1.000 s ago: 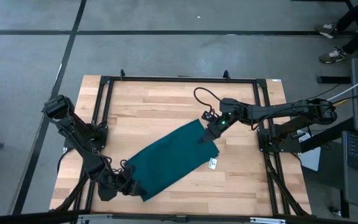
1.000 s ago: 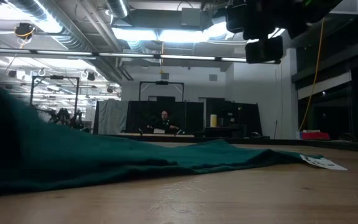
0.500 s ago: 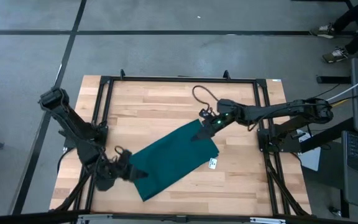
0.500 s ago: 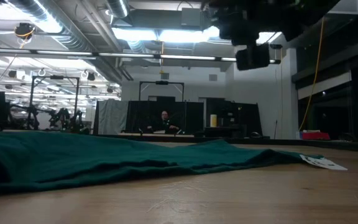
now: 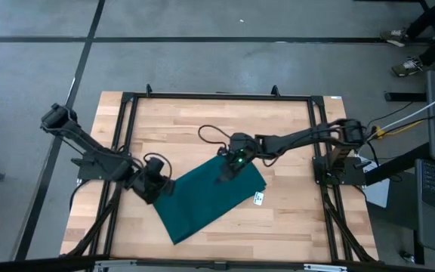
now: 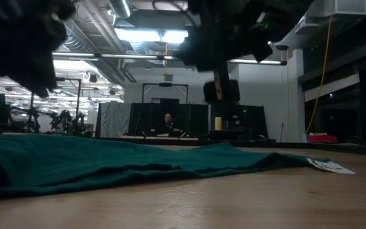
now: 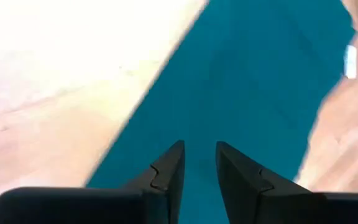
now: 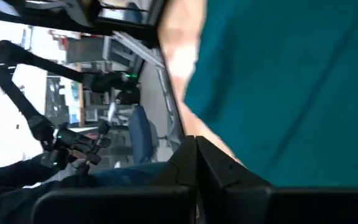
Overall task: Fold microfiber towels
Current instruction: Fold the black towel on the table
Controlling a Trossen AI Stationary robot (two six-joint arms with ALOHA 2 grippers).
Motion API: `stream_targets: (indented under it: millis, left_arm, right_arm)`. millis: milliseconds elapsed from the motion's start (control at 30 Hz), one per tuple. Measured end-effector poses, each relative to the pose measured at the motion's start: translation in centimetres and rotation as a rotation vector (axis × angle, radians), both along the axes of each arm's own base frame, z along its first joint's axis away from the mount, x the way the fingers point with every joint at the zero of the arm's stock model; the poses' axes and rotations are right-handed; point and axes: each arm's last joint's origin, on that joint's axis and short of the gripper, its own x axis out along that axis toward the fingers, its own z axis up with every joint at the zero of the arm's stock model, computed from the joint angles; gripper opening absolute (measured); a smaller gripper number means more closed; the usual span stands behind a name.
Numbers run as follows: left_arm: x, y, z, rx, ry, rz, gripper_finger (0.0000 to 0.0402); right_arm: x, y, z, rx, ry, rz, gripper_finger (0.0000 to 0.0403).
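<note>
Your left hand (image 5: pixel 157 183), slightly open, has let the teal towel (image 5: pixel 210 193) go; your right hand (image 5: pixel 229 168), closed and empty, hangs over it: fold laid flat

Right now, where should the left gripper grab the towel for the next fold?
Probably the towel's far-left corner, approached from the table's left edge. The towel lies flat and diagonal, so that corner sticks out over bare wood, and the left gripper hovers at that end.
</note>
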Motion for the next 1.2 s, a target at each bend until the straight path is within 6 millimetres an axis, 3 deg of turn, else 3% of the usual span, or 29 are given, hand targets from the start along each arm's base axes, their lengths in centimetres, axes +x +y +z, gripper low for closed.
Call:
stream_targets:
  millis: [233,467,600,867,1000,1200]
  left_arm:
    - [0.5,0.6,-4.4,-0.088,-0.247,0.051,0.0065]
    - [-1.0,2.2,-8.2,-0.08,-0.163,0.093,0.0046]
    - [-1.3,2.3,-9.4,-0.116,-0.22,0.086,0.0037]
    - [-1.5,2.3,-10.7,-0.098,-0.181,0.022,0.0026]
    - [-1.6,2.3,-11.0,-0.103,-0.13,0.001,0.0026]
    - [-1.9,2.4,-11.1,-0.116,-0.119,-0.015,0.0026]
  right_arm:
    - [0.2,-1.5,-1.0,-0.04,0.027,-0.053,0.0001]
    - [-0.2,-3.6,-1.5,-0.055,0.078,-0.091,0.0001]
    - [-0.7,-4.6,-2.0,-0.071,0.13,-0.085,0.0001]
    - [-4.0,-5.4,-5.6,-0.079,0.36,-0.06,0.0]
    - [-6.5,-4.9,-8.2,-0.041,0.478,-0.051,0.0]
    - [-9.7,-4.3,-10.2,-0.014,0.462,0.046,0.0]
